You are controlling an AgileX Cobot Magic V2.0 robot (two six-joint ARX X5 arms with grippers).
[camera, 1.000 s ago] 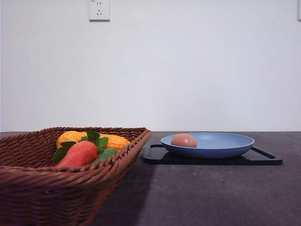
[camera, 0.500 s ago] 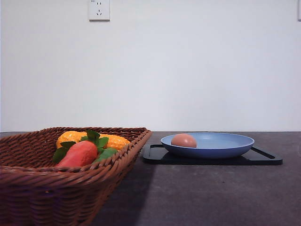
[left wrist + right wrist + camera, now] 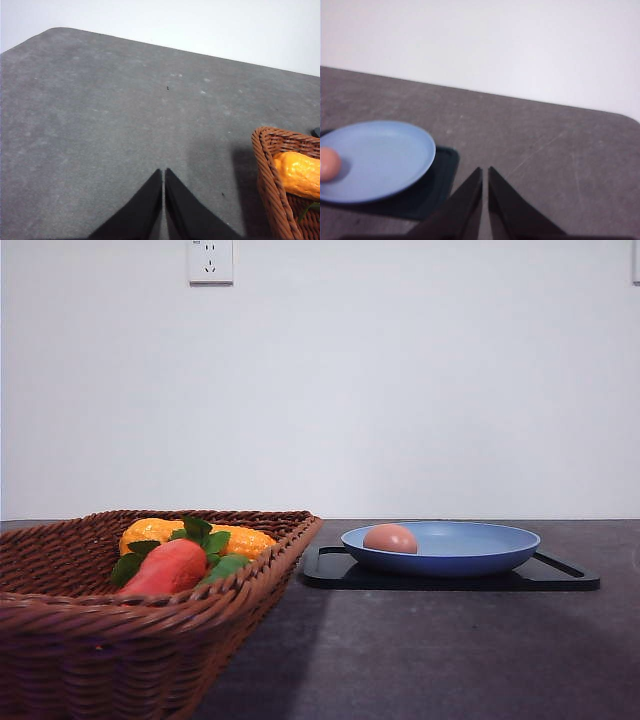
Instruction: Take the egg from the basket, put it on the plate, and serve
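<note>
A large shallow brown woven wicker basket (image 3: 150,620) with a braided, flared rim sits at the table's 8 o'clock, holding a bumpy orange-yellow corn cob (image 3: 195,536) and a red-orange leafy vegetable (image 3: 168,568). At 3 o'clock from the basket, well apart from it, a small smooth oval brownish-pink egg (image 3: 390,538) rests inside a wide, shallow, matte light blue plate (image 3: 480,548), near the plate's 9 o'clock rim. The egg's long axis lies level, running left to right across the front view. The plate stands on a flat black rectangular tray (image 3: 570,578). The left gripper (image 3: 163,175) hangs over bare grey tabletop (image 3: 100,115) beside the basket's corner, its black jaws pressed together on nothing. The right gripper (image 3: 485,172) hovers just beside the tray, jaws likewise together and empty.
</note>
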